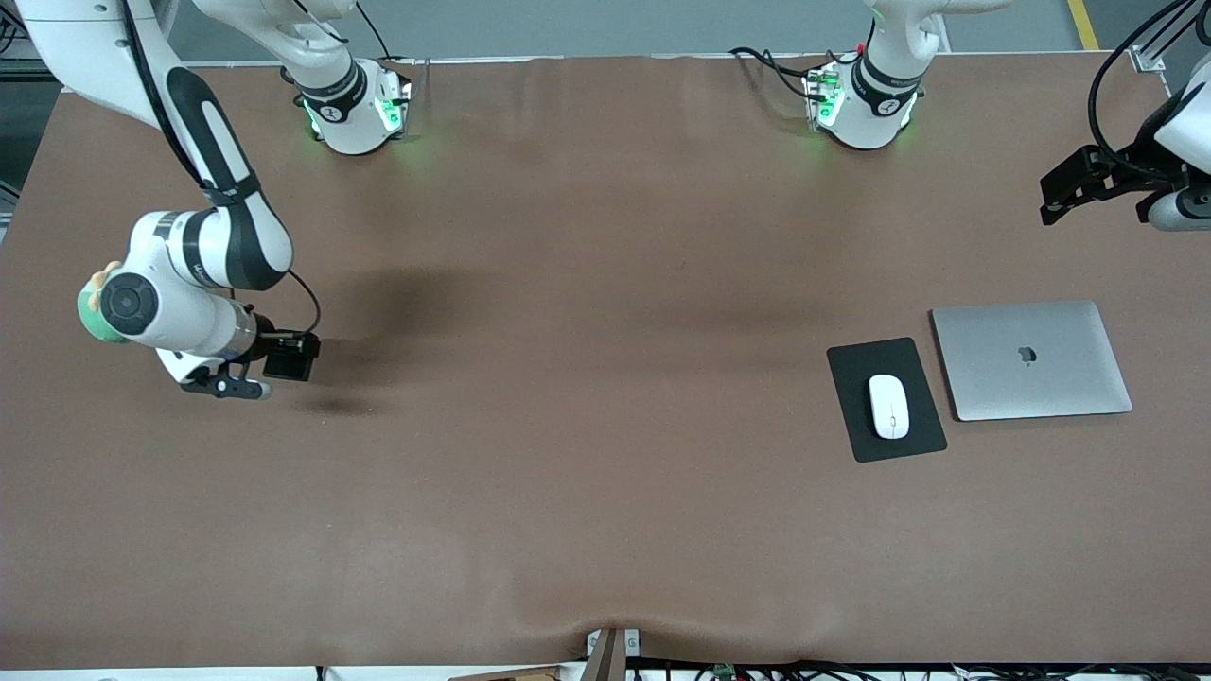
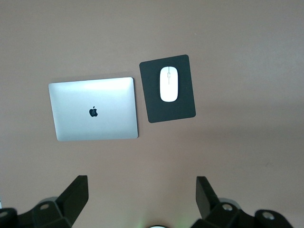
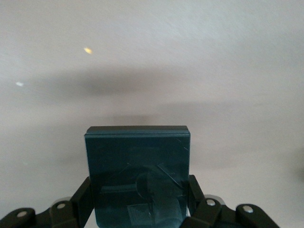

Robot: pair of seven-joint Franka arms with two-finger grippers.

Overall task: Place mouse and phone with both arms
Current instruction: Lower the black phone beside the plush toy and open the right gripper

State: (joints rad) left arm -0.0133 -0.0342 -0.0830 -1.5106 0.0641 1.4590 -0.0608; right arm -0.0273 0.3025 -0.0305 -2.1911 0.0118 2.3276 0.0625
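Right claw [image 1: 248,374]: clamped on the phone [image 1: 291,357], carrying it low over bare tabletop [image 1: 587,473] at the right arm's end. The right wrist view shows the black slab [image 3: 137,175] pinched by its sides between the fingers [image 3: 81,202], its glossy face up toward the camera. That side pinch looks chosen so the slab can be laid down flat.

Left claw [image 1: 1060,194]: spread wide and empty, up in the air at the left arm's end of the table. Its wrist view looks straight down past both fingers [image 2: 71,197] at the laptop and the pad. This arm waits.

Mouse [image 1: 889,406]: lying on the black mouse pad [image 1: 856,430], lengthwise along it, so its half of the job looks done.

Mouse pad: just beside the closed silver laptop [image 1: 1031,359], on the side toward the right arm's end. Both show the same way from the left wrist: mouse [image 2: 168,83] on pad [image 2: 171,107], laptop [image 2: 93,108] alongside.

Step in hand: phone still to be set down; my read is that it belongs near where it hangs now, well apart from the desk group.

Risk: a glossy slab held by its thin edges could slip or tilt.
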